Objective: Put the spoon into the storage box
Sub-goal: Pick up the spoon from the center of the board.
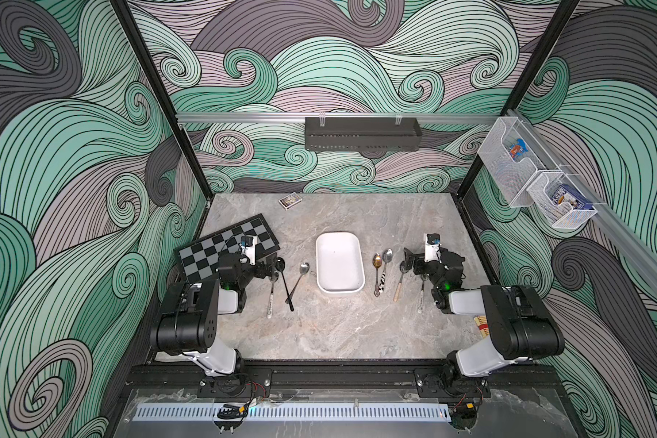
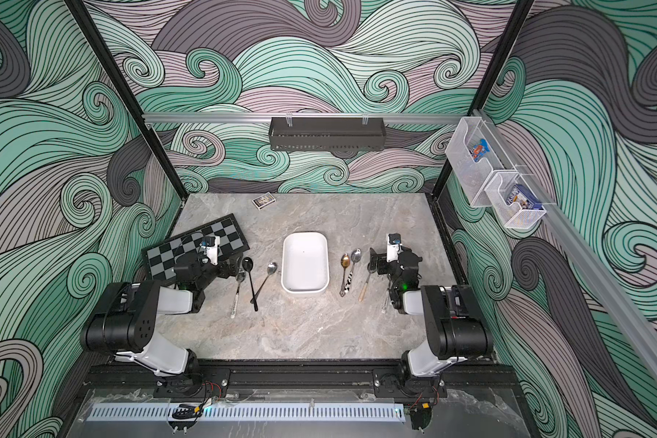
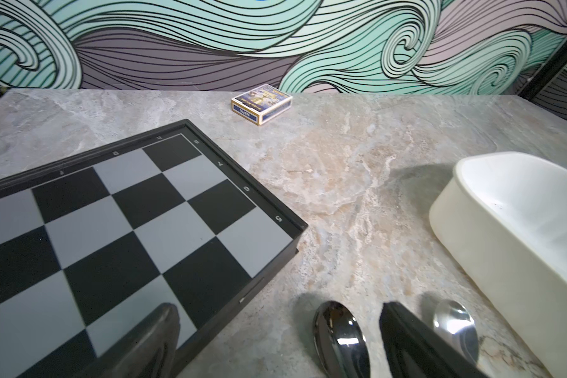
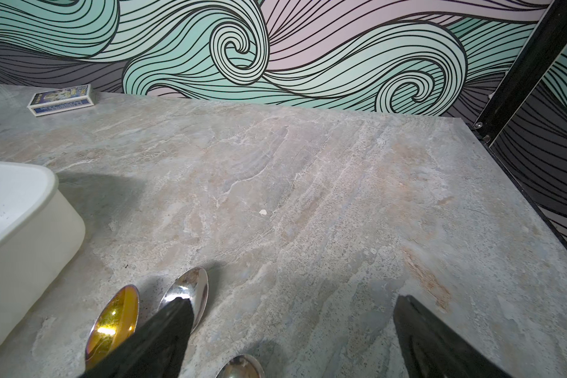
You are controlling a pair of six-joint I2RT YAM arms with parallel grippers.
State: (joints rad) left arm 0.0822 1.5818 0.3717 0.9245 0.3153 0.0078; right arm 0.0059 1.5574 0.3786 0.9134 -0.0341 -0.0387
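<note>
We see the left pincer [image 3: 277, 307] and right pincer [image 4: 292, 301] both released, holding nothing. The storage box [image 1: 338, 265] sits on the counter [image 1: 338, 333] between them. A black spoon [image 3: 339, 333] lies below the left pincer. A gold spoon [image 4: 115, 319] lies near the right, toward the box.

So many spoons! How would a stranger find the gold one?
Start at the white storage box in the middle of the table. On its side toward the robot's right arm, the gold spoon lies nearest the box. Its bowl shines amber, unlike the silver neighbour with the black-and-white handle.
</note>
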